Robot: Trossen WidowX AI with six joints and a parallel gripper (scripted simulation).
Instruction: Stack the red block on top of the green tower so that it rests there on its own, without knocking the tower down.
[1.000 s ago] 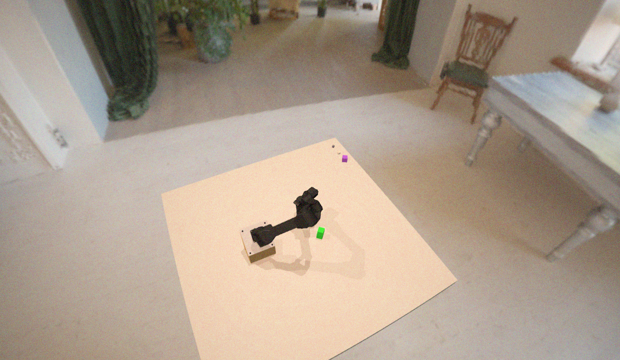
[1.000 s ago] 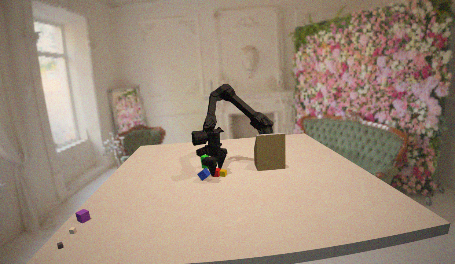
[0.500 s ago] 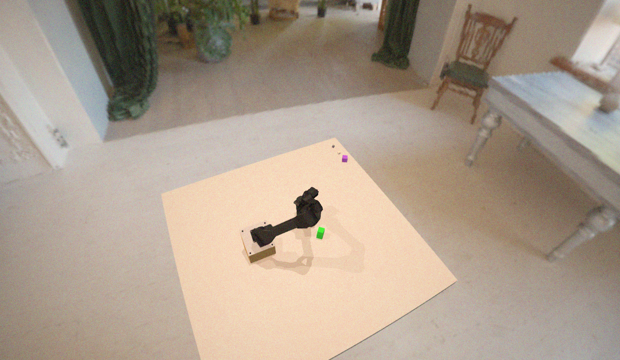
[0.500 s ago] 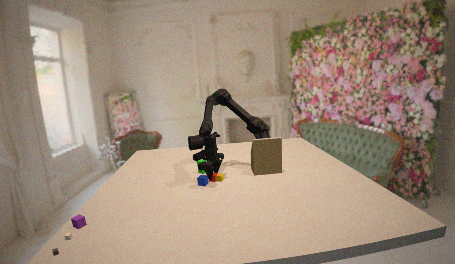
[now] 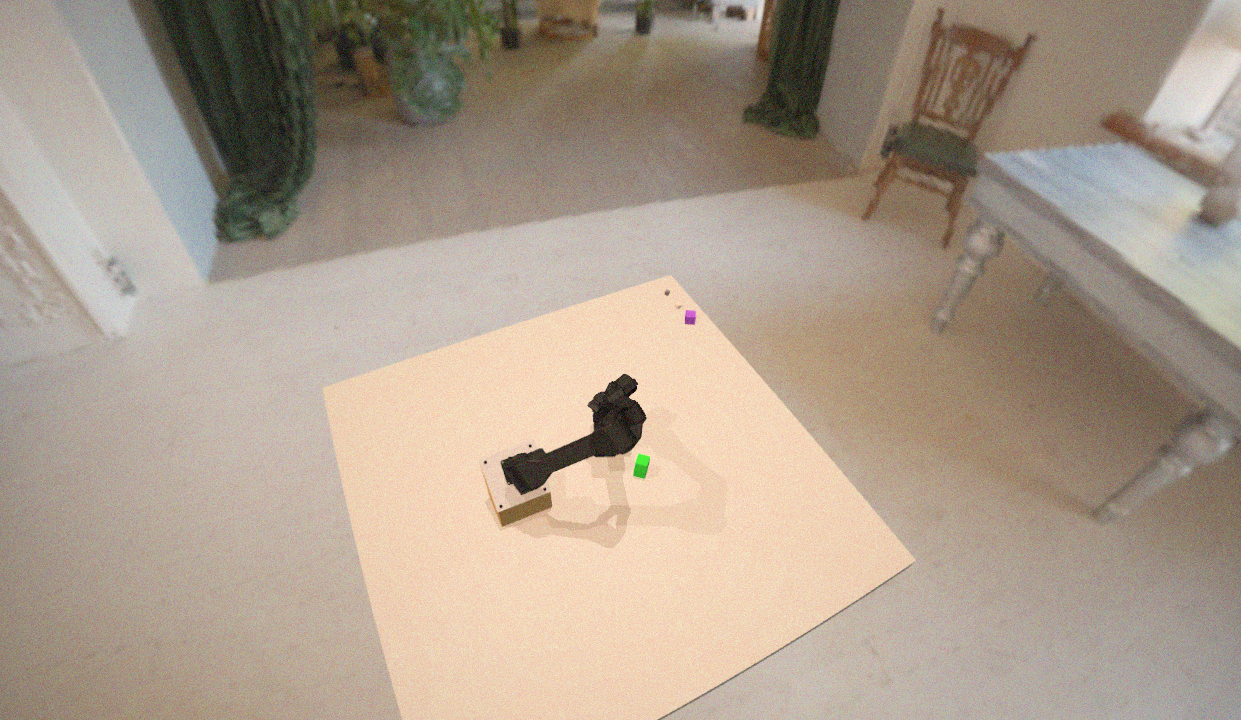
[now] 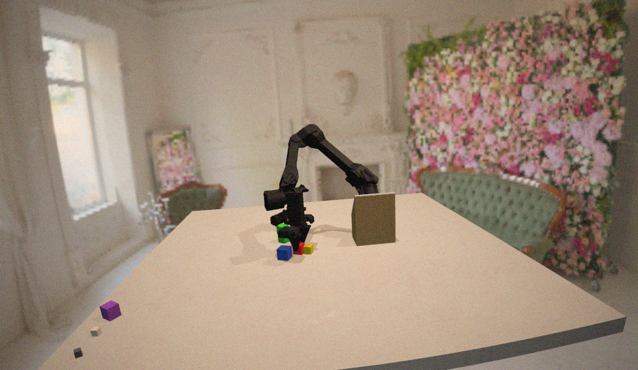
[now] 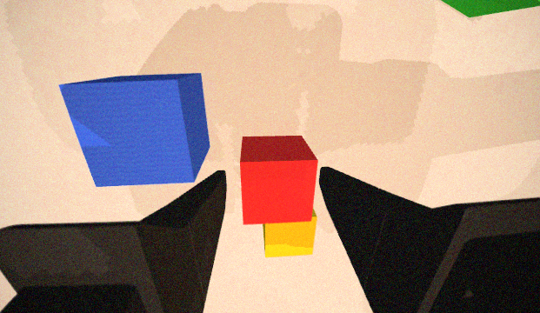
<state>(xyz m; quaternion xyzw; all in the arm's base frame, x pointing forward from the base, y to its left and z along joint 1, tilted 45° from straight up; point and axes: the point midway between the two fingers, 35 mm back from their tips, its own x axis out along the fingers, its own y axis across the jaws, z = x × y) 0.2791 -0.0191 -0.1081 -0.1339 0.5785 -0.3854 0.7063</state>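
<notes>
Ornate home parlour: sofa (image 6: pixel 491 202), flower wall (image 6: pixel 518 105), wooden chair (image 5: pixel 955 98).
</notes>
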